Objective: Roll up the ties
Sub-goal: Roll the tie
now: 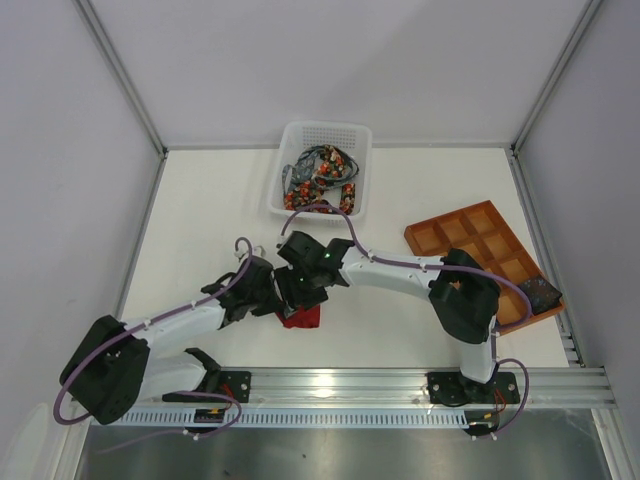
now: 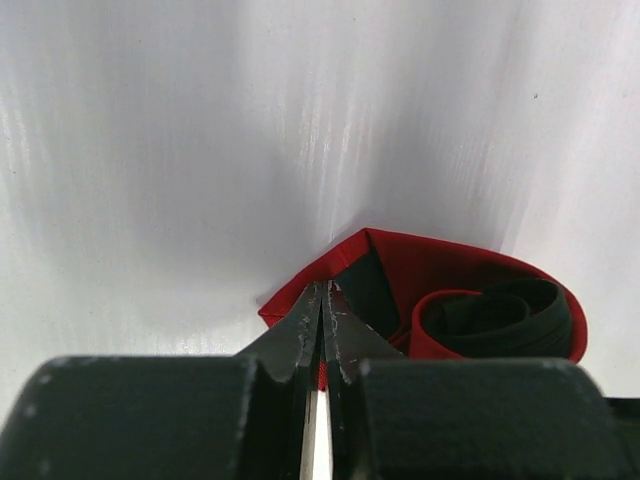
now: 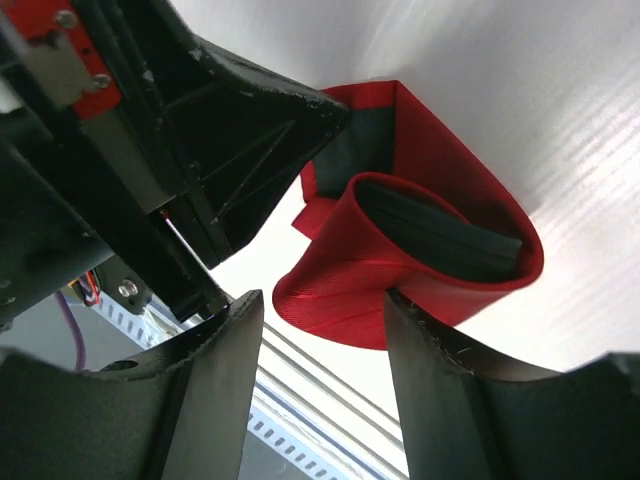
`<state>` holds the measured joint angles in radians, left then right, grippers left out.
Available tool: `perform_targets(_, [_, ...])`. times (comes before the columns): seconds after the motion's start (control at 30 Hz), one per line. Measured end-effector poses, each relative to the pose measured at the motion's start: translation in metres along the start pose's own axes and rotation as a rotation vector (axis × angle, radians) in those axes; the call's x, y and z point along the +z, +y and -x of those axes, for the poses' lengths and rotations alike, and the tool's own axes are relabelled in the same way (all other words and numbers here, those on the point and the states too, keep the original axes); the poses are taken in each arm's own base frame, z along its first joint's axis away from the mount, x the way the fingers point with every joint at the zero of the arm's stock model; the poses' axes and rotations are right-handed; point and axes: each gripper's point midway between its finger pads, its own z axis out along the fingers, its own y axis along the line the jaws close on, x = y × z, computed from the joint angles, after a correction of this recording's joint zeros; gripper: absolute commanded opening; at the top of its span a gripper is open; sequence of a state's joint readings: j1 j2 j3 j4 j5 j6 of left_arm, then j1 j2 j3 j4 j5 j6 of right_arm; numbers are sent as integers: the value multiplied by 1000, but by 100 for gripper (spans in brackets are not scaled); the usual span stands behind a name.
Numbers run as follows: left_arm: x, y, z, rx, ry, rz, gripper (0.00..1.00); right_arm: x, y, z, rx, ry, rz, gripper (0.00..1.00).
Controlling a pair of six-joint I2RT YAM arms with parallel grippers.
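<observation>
A plain deep red tie (image 1: 301, 318), partly rolled with its dark lining showing, lies on the white table near the front edge. My left gripper (image 2: 322, 292) is shut on the tie's (image 2: 440, 270) flat outer flap, a sliver of red showing between its fingers. My right gripper (image 3: 325, 335) comes down over the loose coil (image 3: 340, 280) with its jaws open; the right finger (image 3: 440, 370) touches the roll and the left finger (image 3: 215, 370) stands clear of it. In the top view both grippers (image 1: 276, 304) (image 1: 299, 298) meet over the tie. More ties (image 1: 320, 172), dark with red-orange dots, lie in the basket.
The white perforated basket (image 1: 285, 205) stands at the back centre. An orange-brown gridded tray (image 1: 470, 235) lies at the right, with a dark rolled item (image 1: 540, 293) in its near corner. The metal rail (image 1: 400, 380) runs along the near edge, close to the tie.
</observation>
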<state>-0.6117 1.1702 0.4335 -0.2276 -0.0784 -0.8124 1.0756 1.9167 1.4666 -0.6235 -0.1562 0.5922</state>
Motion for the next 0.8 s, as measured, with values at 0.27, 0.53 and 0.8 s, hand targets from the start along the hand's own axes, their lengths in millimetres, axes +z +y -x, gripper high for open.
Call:
perform_targets(0.27, [-4, 2, -2, -21, 3, 1, 13, 19, -4, 0, 13, -23, 86, 57])
perform_targets(0.53, [-13, 13, -5, -26, 7, 45, 14, 22, 8, 5, 18, -32, 203, 57])
perform_targets(0.8, [-39, 5, 10, -31, -55, 7, 15, 21, 3, 6, 34, -40, 245, 57])
